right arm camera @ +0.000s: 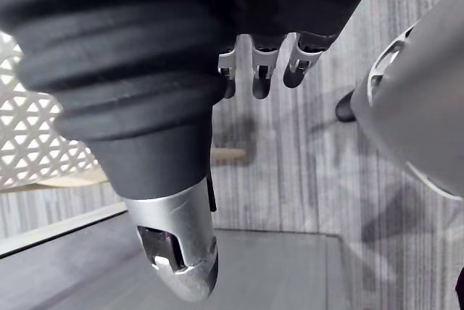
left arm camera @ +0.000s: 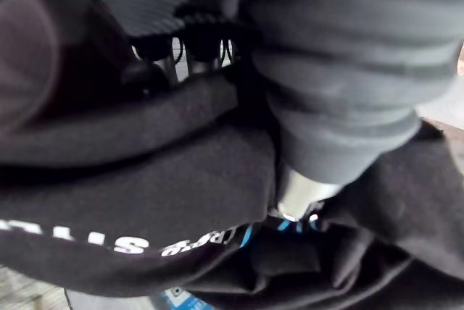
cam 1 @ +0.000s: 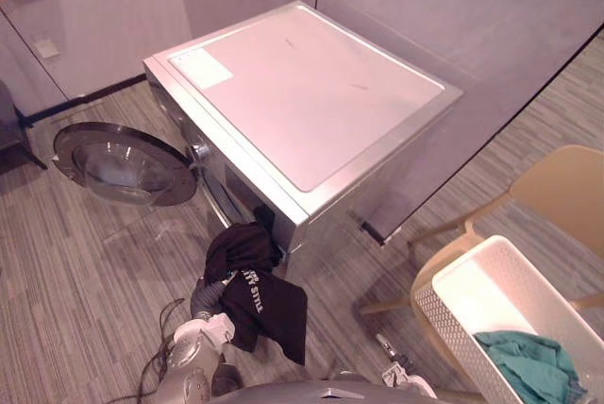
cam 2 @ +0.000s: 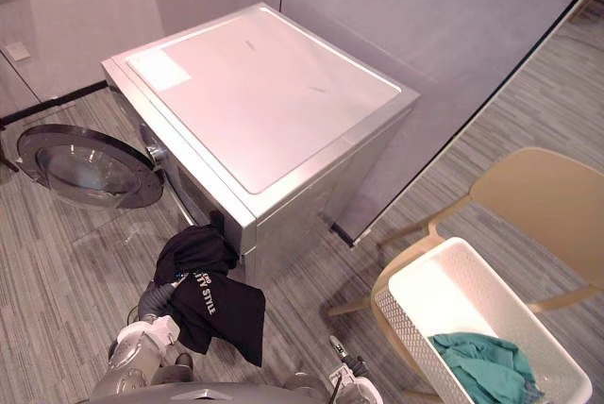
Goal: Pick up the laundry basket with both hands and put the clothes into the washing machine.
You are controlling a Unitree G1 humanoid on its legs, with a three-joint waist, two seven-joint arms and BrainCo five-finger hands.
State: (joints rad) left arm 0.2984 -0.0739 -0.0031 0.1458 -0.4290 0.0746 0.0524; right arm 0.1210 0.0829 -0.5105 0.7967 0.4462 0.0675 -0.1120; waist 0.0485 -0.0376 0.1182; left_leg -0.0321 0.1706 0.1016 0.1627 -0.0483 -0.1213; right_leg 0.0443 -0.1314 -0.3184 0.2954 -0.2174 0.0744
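Two hands near: right hand empty, fingers loose; left hand pinching black garment, held up at washing machine front. Laundry basket on chair right, teal cloth inside. Door open, far left.

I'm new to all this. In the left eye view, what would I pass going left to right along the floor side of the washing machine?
washing machine door, round and swung open → black garment with white lettering → white laundry basket → teal cloth lying inside that basket
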